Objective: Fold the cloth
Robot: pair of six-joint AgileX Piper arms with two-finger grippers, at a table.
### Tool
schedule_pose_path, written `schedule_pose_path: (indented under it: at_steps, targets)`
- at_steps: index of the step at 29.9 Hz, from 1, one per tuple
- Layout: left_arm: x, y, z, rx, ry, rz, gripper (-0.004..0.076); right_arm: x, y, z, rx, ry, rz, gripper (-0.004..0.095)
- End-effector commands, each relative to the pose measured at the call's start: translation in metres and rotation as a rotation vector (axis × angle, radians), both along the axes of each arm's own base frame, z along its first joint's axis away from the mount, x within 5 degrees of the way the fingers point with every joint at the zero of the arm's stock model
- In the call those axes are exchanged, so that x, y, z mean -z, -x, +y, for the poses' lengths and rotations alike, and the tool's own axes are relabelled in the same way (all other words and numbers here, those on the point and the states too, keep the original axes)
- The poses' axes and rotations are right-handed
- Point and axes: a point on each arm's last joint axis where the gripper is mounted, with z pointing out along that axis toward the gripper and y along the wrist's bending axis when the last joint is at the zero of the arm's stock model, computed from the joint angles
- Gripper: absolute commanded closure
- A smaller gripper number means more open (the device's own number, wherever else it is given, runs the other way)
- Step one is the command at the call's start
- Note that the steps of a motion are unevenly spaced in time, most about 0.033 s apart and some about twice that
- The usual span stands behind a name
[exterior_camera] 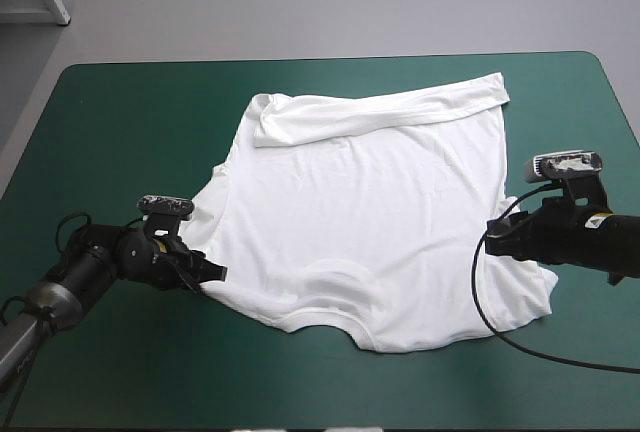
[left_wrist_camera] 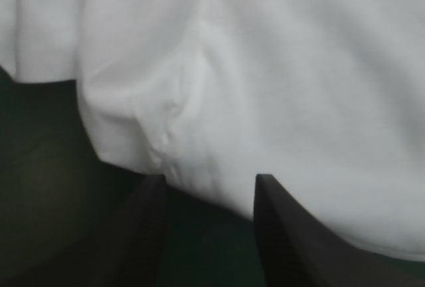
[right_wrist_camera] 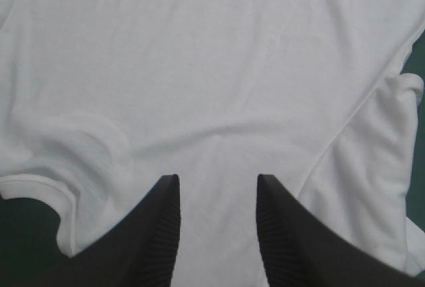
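Observation:
The white T-shirt (exterior_camera: 370,217) lies spread flat on the table, with a strip along its far edge folded over (exterior_camera: 380,112). My left gripper (exterior_camera: 213,274) sits low at the shirt's left edge. In the left wrist view that gripper (left_wrist_camera: 209,181) is open, and the shirt's wrinkled hem (left_wrist_camera: 166,134) lies just ahead of the fingertips. My right gripper (exterior_camera: 490,236) is at the shirt's right edge. In the right wrist view it (right_wrist_camera: 218,179) is partly open above the T-shirt (right_wrist_camera: 199,68), with white fabric showing between the fingers.
The teal-green cover (exterior_camera: 120,122) shows around the shirt on every side, widest at the left and along the near edge. The shirt's near right corner (exterior_camera: 530,302) lies just on the near side of the right arm.

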Motion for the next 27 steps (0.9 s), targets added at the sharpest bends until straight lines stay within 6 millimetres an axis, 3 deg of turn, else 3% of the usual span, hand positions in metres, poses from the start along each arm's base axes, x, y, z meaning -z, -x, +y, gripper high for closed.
schedule_pose_path:
  at_steps: [1,10,19,27]
  targets:
    - [-0.010,0.000,0.004,-0.057,0.000,-0.069,0.0412,-0.007,0.000,-0.003,0.034,0.003,-0.049,0.0544]
    - [-0.001,0.002,0.010,-0.088,-0.061,-0.064,0.0412,0.009,-0.003,-0.006,0.066,0.032,-0.035,0.0543]
    - [0.031,-0.017,-0.005,-0.049,0.028,0.019,0.0412,0.012,-0.003,-0.009,0.074,0.063,-0.023,0.0544]
    - [0.042,-0.020,-0.008,-0.010,0.023,0.065,0.0412,0.017,0.005,-0.008,0.055,0.060,0.081,0.0544]
